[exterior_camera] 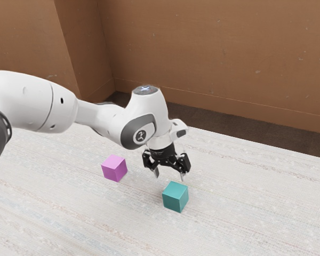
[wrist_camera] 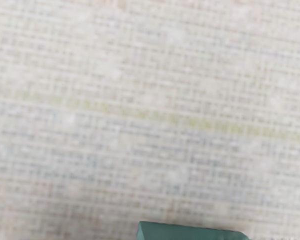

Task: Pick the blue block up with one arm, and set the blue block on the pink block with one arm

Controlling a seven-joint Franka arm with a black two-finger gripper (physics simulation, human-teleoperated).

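A teal-blue block (exterior_camera: 175, 196) rests on the pale woven tabletop (exterior_camera: 245, 213), near the front middle of the exterior view. A pink block (exterior_camera: 114, 168) sits on the table to the exterior view's left of it, a short gap away. My black gripper (exterior_camera: 170, 174) hangs open just above and behind the teal-blue block, with nothing between its fingers. In the wrist view an edge of the teal-blue block (wrist_camera: 190, 232) shows just under the hand, against the woven surface.
The tabletop stretches bare to the exterior view's right and front. Brown walls (exterior_camera: 229, 48) and a dark floor strip (exterior_camera: 256, 125) lie behind the table's far edge. My white arm (exterior_camera: 69, 114) comes in from the exterior view's left, above the pink block's side.
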